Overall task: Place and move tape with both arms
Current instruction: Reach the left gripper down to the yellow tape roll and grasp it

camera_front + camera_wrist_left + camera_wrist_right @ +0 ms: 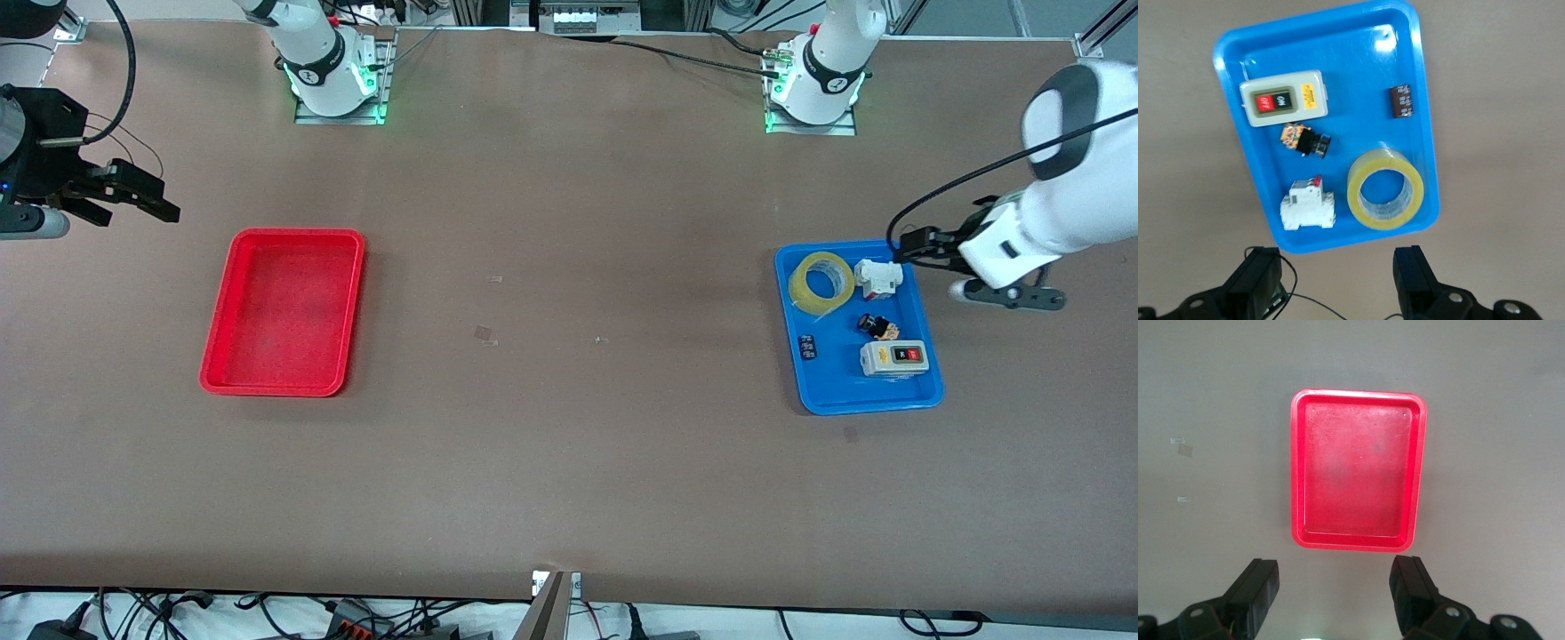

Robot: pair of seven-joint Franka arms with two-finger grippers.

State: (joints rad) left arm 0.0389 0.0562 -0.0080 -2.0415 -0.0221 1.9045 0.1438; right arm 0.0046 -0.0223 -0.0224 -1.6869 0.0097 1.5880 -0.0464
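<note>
Left hand (916,251) hangs released over the blue tray's (836,400) edge in the front view, tape (821,282) lying in the tray nearby. Its wrist view shows spread fingers (1413,272) just off the tray, tape (1385,189) close. Right hand (1335,590), released, hangs beside the red tray (1298,467).

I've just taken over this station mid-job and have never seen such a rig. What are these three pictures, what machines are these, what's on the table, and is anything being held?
Two white robot arms stand at a brown table. One picture looks down from across the table; the other two come from cameras on each arm's wrist.

The left gripper hangs open, empty, over the table beside the blue tray. In that tray lie the tape, a white breaker, a switch box, a push button and a small dark part.

The right gripper hangs open, empty, near the red tray, which holds nothing.

Nothing is held yet.
</note>
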